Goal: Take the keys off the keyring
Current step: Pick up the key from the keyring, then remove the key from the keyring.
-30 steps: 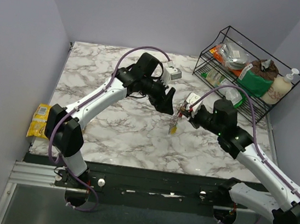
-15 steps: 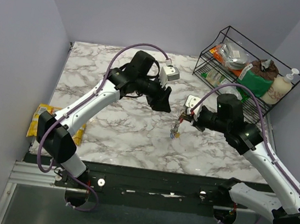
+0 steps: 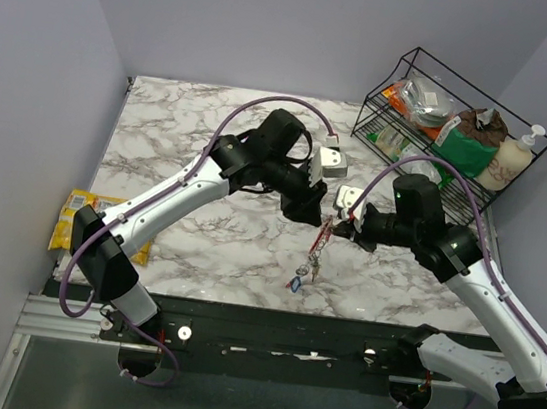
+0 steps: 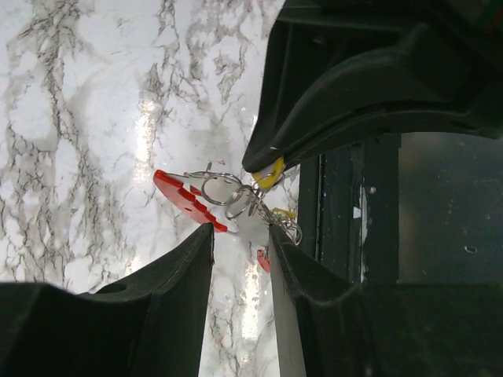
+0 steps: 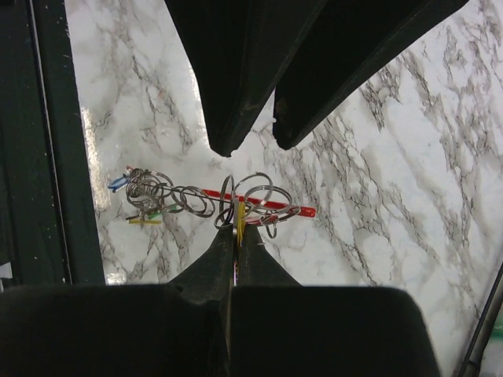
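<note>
Bunch, one: red-and-grey keyring (image 5: 271, 208) of sprung wire loops and a flat red strip, carrying small keys (image 5: 141, 196) with blue and yellow-green plastic heads. Location: hung in the air over the near middle of the white marble-patterned tabletop (image 3: 199, 235), strung downward from the right pincer (image 5: 236, 234); whether the lowest blue head rests on the surface cannot be told. Right pincer: clamped tight on a yellow plastic piece (image 5: 240, 214) at the top of the bunch; key head or ring part, not distinguishable. Left pincer (image 4: 240, 229): jaws apart, just short of the red strip and neighbouring wire loops, nothing held. Handling, judged: light, loose-jointed, apt to swing and twist when touched; wire loops thin, hard, springy and slippery, poor purchase; plastic heads and red strip flat and broader, better faces to pinch. Suggested hold: flat on a single key head or on the red strip close to its loop, the other pincer steadying the ring, so a loop can be worked open without the chain slipping round.
</note>
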You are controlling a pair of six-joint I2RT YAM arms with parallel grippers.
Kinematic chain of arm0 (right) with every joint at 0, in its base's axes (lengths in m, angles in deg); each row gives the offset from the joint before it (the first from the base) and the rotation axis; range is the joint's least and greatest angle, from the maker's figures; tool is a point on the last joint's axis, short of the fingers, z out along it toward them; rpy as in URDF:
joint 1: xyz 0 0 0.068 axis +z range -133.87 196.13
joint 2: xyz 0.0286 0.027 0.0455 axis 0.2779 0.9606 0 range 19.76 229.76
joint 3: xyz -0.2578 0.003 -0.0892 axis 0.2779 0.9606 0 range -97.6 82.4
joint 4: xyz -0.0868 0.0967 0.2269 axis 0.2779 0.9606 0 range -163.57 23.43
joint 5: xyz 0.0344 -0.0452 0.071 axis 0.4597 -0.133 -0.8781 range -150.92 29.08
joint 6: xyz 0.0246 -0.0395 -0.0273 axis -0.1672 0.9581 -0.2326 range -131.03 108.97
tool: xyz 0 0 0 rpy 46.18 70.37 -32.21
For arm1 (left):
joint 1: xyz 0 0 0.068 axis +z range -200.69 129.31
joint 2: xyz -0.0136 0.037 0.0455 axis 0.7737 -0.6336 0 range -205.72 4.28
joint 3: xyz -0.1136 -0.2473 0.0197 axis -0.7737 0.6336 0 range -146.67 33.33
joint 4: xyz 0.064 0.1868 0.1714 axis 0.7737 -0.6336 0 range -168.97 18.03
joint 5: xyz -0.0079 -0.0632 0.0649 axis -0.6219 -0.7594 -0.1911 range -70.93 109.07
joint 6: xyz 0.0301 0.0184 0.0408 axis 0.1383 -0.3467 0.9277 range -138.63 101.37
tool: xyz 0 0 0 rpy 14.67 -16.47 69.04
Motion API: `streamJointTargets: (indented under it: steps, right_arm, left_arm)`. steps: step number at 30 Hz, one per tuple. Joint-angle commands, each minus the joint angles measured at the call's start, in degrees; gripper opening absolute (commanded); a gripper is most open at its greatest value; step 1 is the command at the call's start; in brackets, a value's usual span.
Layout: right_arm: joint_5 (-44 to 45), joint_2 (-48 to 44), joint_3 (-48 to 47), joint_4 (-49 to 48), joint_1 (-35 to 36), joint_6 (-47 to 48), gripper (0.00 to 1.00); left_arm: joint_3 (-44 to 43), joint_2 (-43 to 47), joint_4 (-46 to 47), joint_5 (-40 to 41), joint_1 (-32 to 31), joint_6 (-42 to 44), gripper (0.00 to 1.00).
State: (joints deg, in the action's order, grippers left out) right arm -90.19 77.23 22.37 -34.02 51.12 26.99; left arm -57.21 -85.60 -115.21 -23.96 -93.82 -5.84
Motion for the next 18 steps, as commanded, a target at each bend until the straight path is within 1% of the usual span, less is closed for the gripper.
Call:
streamJointTargets:
  steps: [1,2,3,5,7,12,13,14,18]
  right_arm:
    - [-1.8,-1.0,-2.5,0.3,0.4,0.2,0.01]
    - [-1.9,-1.0,-2.5,0.4,0.4,0.2,0.01]
    - [-1.9,-1.0,-2.5,0.4,0.4,0.1,0.01]
    - [-1.9,-1.0,-2.5,0.4,0.4,0.1,0.01]
    - [-2.4,-1.1,-2.5,0.4,0.4,0.1,0.01]
    - [-4.1,-1.0,-2.9,1.2,0.4,0.1,0.01]
    - [-4.6,-1.0,-3.0,1.3,0.4,0.3,0.01]
    - [-4.8,-1.0,-3.1,1.7,0.4,0.3,0.01]
    - [-5.7,-1.3,-3.3,2.1,0.4,0.5,0.01]
  left_arm:
    - [-0.6,2.7,-2.4,-1.3,-1.8,3.0,0.4]
    - [-0.3,3.0,-2.2,-1.4,-1.8,3.0,0.35]
    - [0.2,3.2,-2.3,-1.5,-1.9,3.5,0.33]
    - [0.7,3.8,-2.1,-1.7,-1.9,3.5,0.3]
    - [1.4,4.0,-1.8,-1.4,-2.0,3.7,0.3]
    - [2.6,3.9,-0.6,0.0,-2.5,3.3,0.35]
    - [2.6,3.7,-0.4,0.0,-2.6,3.3,0.37]
    - [2.6,3.6,-0.4,0.1,-2.8,3.1,0.41]
    - [2.4,3.1,0.0,0.8,-3.2,2.8,0.45]
